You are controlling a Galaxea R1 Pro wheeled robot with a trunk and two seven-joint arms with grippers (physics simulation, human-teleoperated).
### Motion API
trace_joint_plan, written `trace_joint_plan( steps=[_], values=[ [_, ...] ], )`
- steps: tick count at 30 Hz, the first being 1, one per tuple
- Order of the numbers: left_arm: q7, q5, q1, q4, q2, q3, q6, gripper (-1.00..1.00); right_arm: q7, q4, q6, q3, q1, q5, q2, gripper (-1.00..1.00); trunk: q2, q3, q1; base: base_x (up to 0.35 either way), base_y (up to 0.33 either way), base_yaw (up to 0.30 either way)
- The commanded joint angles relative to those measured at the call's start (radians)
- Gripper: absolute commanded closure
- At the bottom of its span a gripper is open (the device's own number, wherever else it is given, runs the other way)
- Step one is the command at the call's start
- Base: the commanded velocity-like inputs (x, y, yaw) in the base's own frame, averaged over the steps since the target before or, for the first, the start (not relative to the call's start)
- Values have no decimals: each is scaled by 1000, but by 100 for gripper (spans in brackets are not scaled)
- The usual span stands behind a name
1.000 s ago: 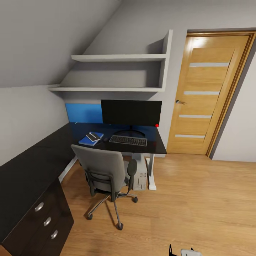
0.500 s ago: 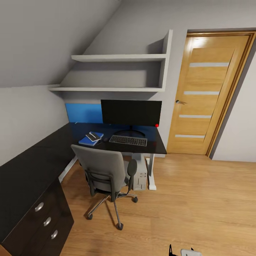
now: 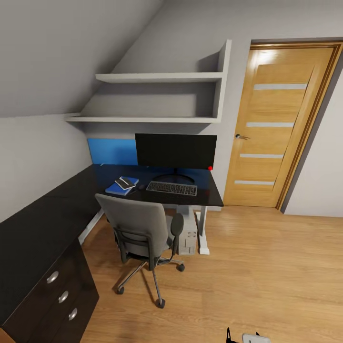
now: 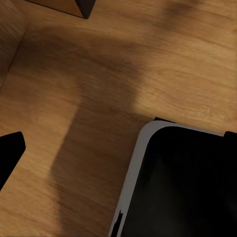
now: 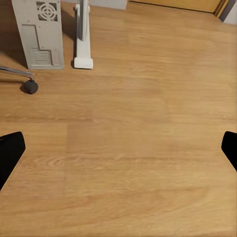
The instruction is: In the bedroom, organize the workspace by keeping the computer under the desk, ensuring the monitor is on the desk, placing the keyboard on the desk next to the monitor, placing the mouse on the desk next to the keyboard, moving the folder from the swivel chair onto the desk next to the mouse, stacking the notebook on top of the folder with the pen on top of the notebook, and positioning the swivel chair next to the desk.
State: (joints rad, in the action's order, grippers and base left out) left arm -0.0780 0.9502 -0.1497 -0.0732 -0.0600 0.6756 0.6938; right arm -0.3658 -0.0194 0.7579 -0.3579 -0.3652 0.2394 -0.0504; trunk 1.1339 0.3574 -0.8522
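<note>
Nothing has moved; right gripper (image 5: 118, 148) jaws apart, left's state unclear, no readable writing.

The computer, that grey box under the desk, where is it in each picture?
Head view: the computer stands under the desk, right of the swivel chair.
Right wrist view: the computer, near a corner.
Left wrist view: wooden floor, no computer.
Shared landmark: the white desk leg.

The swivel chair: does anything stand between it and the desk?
Nothing visible does. The swivel chair stands right at the desk, its back toward the camera; the computer stands beside it under the desk.
</note>
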Motion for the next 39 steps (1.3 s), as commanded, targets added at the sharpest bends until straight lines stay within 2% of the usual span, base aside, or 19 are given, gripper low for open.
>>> trace_joint_plan(
  steps=[1, 39],
  values=[
    [-8, 3, -1, -3, -1, 9, 1, -100, -4, -2, 3, -9, -1, 6, -1, -100, 1, 1, 0, 0, 0, 0],
    [-8, 2, -1, -3, -1, 9, 1, -100, -4, -2, 3, -9, -1, 6, -1, -100, 1, 1, 0, 0, 0, 0]
  ],
)
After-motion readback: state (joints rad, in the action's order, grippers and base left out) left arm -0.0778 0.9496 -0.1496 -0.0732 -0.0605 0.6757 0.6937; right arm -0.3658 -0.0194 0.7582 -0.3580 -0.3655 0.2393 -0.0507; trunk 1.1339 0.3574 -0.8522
